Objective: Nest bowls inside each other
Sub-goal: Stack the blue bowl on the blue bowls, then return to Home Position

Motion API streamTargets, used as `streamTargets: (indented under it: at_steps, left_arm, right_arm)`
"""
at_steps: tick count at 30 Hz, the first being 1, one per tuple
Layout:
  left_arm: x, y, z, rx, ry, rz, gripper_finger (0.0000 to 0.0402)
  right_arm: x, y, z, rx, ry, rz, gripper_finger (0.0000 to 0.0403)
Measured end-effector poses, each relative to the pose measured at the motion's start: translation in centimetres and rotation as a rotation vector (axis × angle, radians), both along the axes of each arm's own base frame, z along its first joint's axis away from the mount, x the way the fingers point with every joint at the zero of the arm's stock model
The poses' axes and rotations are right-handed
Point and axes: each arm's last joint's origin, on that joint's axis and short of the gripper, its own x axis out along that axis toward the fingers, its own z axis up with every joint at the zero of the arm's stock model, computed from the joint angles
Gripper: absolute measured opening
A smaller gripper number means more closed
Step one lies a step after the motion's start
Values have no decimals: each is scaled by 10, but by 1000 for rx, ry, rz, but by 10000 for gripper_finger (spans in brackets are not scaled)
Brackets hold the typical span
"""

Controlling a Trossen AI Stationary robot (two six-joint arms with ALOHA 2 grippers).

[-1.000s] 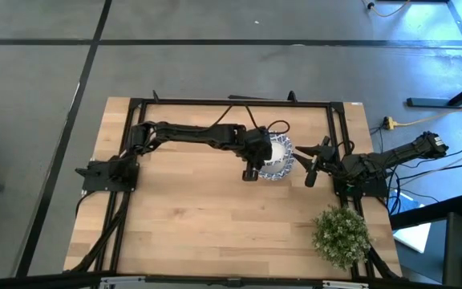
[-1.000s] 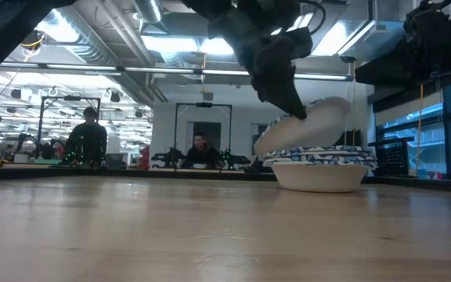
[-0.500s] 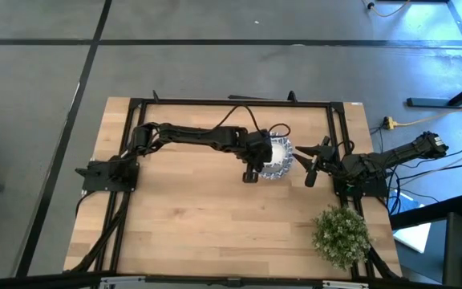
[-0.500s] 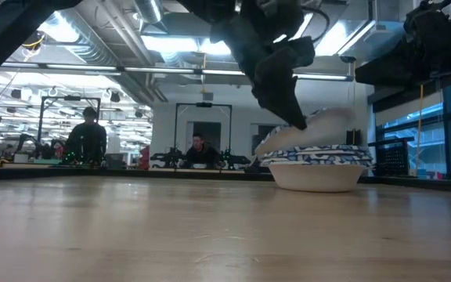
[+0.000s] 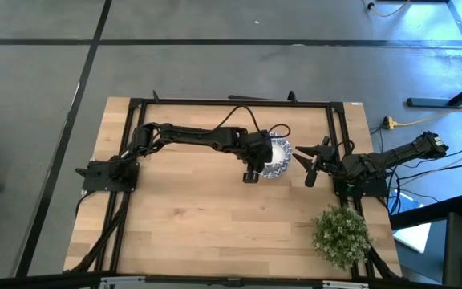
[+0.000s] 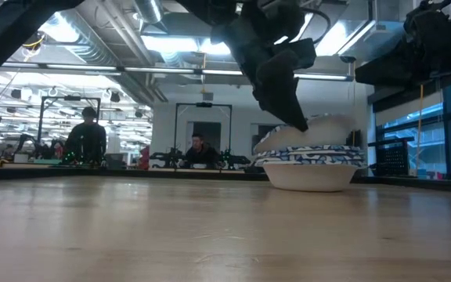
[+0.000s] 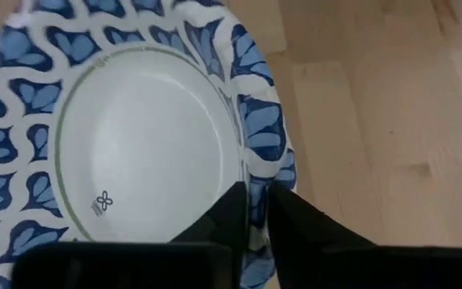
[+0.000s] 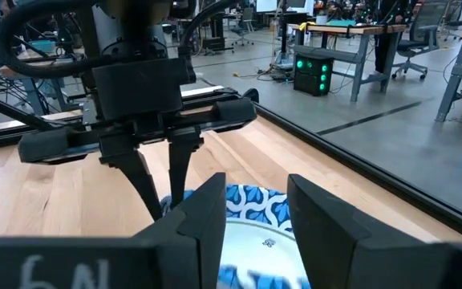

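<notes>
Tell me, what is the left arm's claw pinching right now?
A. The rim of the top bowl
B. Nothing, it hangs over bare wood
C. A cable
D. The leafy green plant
A: the left gripper has one finger on each side of the patterned rim of the top bowl, over the stack of bowls.

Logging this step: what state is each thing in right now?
Top bowl: upright, tilted on the stack, rim between the left tool's fingers.
Bowl stack: nested, upright on the table.
Left tool: fingers astride the top bowl's rim.
Right tool: open, empty, beside the stack.
Potted plant: upright.
</notes>
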Motion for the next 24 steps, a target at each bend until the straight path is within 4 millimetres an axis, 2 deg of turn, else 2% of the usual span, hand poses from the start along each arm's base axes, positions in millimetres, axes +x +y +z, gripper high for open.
streamTargets:
  at_steps: [8, 15, 19, 24]
  left_arm:
    - [1, -3, 0, -1, -7, -3, 105]
    - [3, -4, 8, 4, -62, -12, 114]
    - [-3, -1, 33, 2, -135, -13, 113]
    - [-22, 13, 74, 28, -210, -12, 114]
  right_arm:
    - [0, 0, 0, -1, 2, 0, 136]
    - [0, 0, -1, -3, 7, 0, 136]
    - [0, 0, -1, -4, 8, 0, 136]
    - [-1, 0, 0, -6, 1, 1, 136]
